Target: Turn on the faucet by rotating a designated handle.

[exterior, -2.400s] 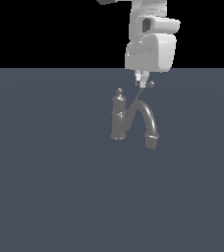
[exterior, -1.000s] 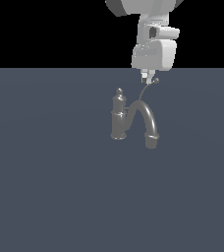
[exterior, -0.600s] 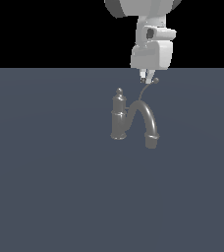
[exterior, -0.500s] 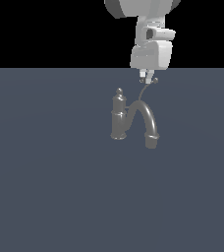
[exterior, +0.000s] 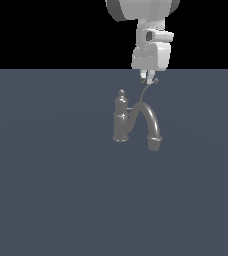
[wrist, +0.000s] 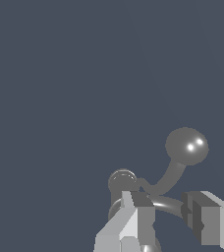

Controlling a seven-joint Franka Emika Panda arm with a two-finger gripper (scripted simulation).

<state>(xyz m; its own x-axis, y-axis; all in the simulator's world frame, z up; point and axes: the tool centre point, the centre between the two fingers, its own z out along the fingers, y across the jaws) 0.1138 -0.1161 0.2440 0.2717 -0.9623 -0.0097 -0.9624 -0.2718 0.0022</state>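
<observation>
A dull grey metal faucet (exterior: 136, 122) with arched spout stands mid-table (exterior: 46, 190); its thin curved wire handle (exterior: 147, 90) rises, ball tip beside the white gripper (exterior: 147, 80), jaws parted, holding nothing.

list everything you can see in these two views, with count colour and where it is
faucet: one, dull grey metal, standing on the surface about mid-scene, column on the exterior view's left, arched spout curving down to the exterior view's right
handle: one, thin grey lever with a ball tip, rising from the faucet toward the gripper
surface: one, flat dark blue-grey, under everything
arm: one, white and grey, coming down from the top of the exterior view
gripper: one, grey fingers, open, right at the handle's ball tip; contact unclear
</observation>
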